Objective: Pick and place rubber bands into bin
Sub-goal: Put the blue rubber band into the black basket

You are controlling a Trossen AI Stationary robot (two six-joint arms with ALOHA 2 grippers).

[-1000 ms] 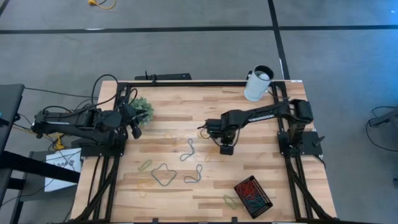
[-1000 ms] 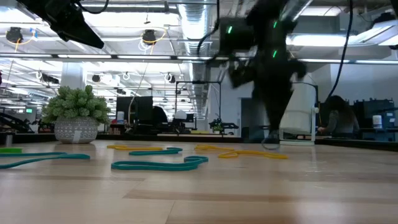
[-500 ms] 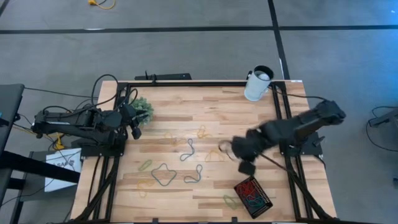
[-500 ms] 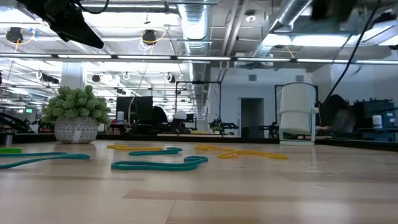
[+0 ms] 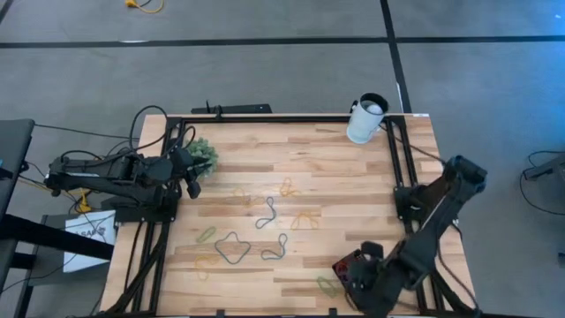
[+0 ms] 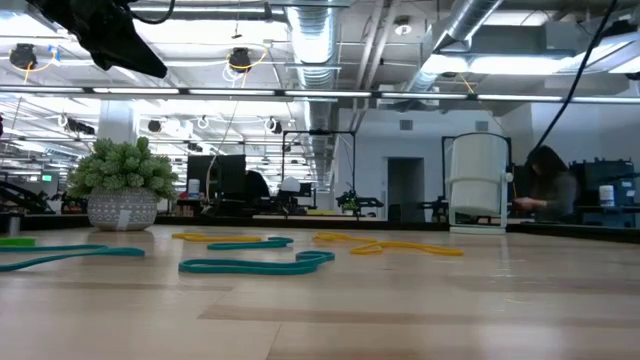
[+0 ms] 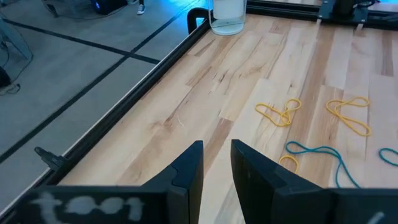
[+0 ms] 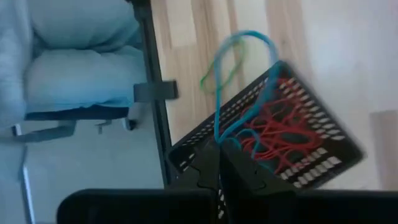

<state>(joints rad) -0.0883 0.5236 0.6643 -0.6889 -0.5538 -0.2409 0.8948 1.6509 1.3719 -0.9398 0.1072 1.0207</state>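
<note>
The right gripper has swung fast across the table. A second ago it was low near the middle of the table, by the yellow bands. Half a second ago it was partway to the bin. Now it hangs right over the bin, near the 5 o'clock corner of the table in the high view.

In the right wrist view its fingers are pressed together on a blue band. The band loops out from the tips and hangs over the bin. The bin already has lots of red bands in it. A green band lies on the wood just past the bin's edge.

So one more band has been picked up and carried over. I think the next thing is to let go so it drops in. The loop is long and floppy, so part of it might flop over the rim.

The left gripper has not moved. It waits in the air near the plant, at about 9 o'clock. Its fingers are a little apart and hold nothing.

Many bands are not in the bin yet. They lie around the middle and toward 7 o'clock. Three yellow ones and two teal ones show in the left wrist view. So there is plenty left to do.
</note>
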